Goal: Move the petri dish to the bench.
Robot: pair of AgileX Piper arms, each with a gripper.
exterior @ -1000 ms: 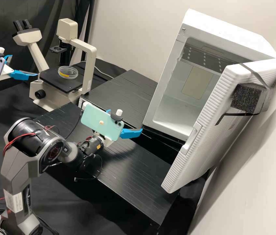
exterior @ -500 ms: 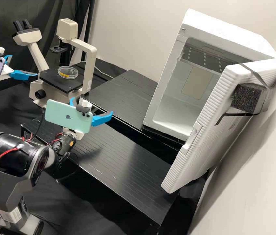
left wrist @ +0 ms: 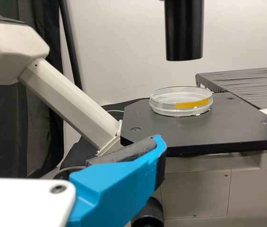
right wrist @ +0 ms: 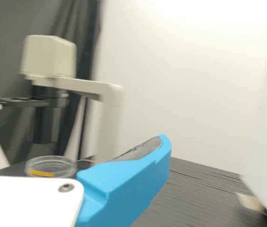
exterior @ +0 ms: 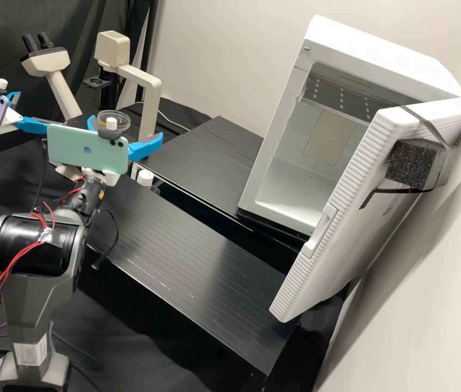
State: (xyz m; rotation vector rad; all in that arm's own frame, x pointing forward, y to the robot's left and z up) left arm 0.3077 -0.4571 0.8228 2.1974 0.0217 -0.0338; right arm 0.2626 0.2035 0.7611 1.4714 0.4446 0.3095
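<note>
"Well, what's changed on my high view this past second?"

"I see the right pincer (exterior: pixel 126 128) swing over from the side near the ribbed white cabinet door (exterior: pixel 350 185), above the black slatted surface (exterior: pixel 187 261), towards the cream-coloured microscope (exterior: pixel 150 103). It's released, bright blue fingers spread, with nothing between them."

"And the left pincer (exterior: pixel 40 109)?"

"Parked at the microscope's other side, just as it was. That one is released as well, holding nothing."

"Where do I find the petri dish?"

"The clear, round petri dish (left wrist: pixel 164 106) with the yellow strip hasn't moved: it's sitting flat on the flat black stage (left wrist: pixel 247 135). In the high view the right pincer partly overlaps it, but in the right wrist view I make it out beyond the finger, apart from it."

"So how far along am I?"

"Still on the approach, I'd say. My guess is that the right pincer takes the dish, so next I want it slowed and lined up with the rim, one finger either side, level with the dish."

"Anything to worry me?"

"Clipping the microscope's upright, or nudging the dish so that it slides. Smooth clear walls could slip, too; I'd squeeze gently."
</note>
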